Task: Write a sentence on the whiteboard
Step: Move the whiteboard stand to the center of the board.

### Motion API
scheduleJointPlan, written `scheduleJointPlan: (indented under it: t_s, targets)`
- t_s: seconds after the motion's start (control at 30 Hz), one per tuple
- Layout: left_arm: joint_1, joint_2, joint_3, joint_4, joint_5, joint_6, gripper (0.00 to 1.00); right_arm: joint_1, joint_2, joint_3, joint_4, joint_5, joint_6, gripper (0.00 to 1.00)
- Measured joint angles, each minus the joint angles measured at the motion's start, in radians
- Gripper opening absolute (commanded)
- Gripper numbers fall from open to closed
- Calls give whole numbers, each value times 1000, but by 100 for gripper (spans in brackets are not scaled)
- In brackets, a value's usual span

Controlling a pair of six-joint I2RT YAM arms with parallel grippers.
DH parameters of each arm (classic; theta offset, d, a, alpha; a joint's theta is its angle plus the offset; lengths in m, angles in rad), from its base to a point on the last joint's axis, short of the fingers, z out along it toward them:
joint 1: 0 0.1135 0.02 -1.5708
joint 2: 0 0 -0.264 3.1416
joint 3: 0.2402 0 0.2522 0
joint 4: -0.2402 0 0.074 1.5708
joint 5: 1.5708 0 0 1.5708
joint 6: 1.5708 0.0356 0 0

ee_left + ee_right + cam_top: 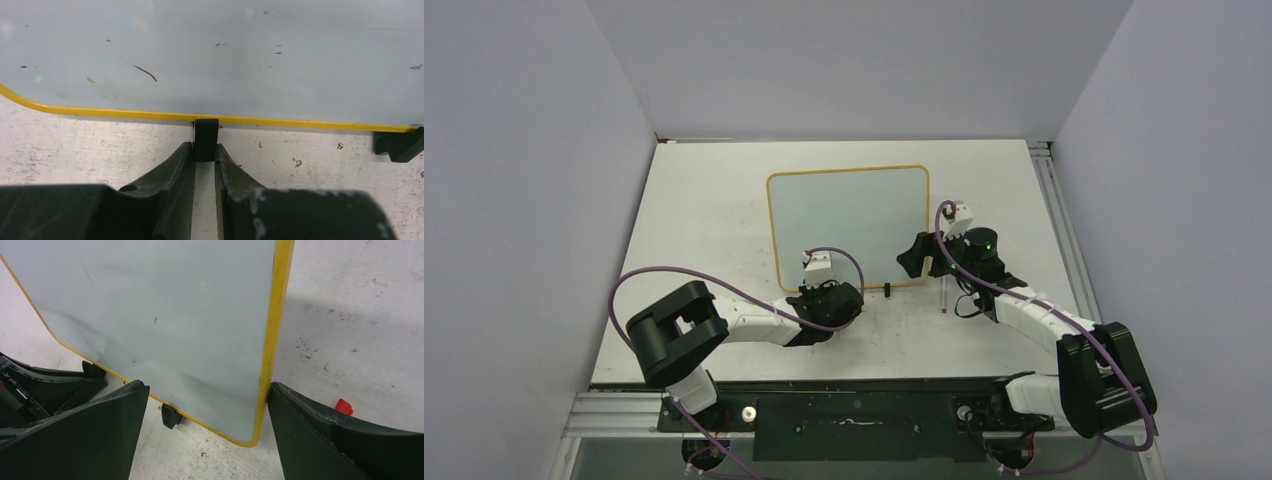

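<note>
The whiteboard (849,215) lies flat on the table (704,220), no writing on it yet. The left gripper (205,147) pinches its black clip foot (205,131), steadying it. The right gripper (208,385) gapes wide astride the near corner. Next, I reckon, it must pick up the marker (945,297) lying just beside.

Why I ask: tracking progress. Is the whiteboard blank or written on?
Blank: the whiteboard shows only stray specks, no written words.

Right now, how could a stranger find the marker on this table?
Look at the yellow-framed whiteboard in the table's middle. Just off its near right corner, beside the right gripper, lies the marker: thin, white, red-tipped, unlike the black clip feet.
</note>
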Motion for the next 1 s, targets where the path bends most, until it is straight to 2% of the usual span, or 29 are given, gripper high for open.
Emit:
scheduleJointPlan:
  t_s: [0.2, 0.3, 0.5, 0.67, 0.8, 0.93, 1.0]
  targets:
    - [0, 0, 0, 0, 0, 0, 15, 30, 12, 23, 0, 6, -15, 90]
    - [0, 0, 0, 0, 0, 0, 19, 36, 12, 27, -2, 23, -15, 90]
    - [0, -18, -7, -11, 10, -1, 38, 47, -28, 27, -71, 122, 13, 90]
    - [-3, -82, -36, -40, 16, -2, 50, 47, -183, 27, -169, 236, 58, 90]
    - [-14, -162, -68, -66, 17, -1, 60, 47, -293, 47, -306, 340, 96, 90]
    - [-36, -266, -84, -109, 26, 6, 81, 48, -351, 82, -463, 430, 136, 90]
    - [-44, -323, -85, -129, 36, 13, 85, 50, -364, 85, -525, 456, 147, 91]
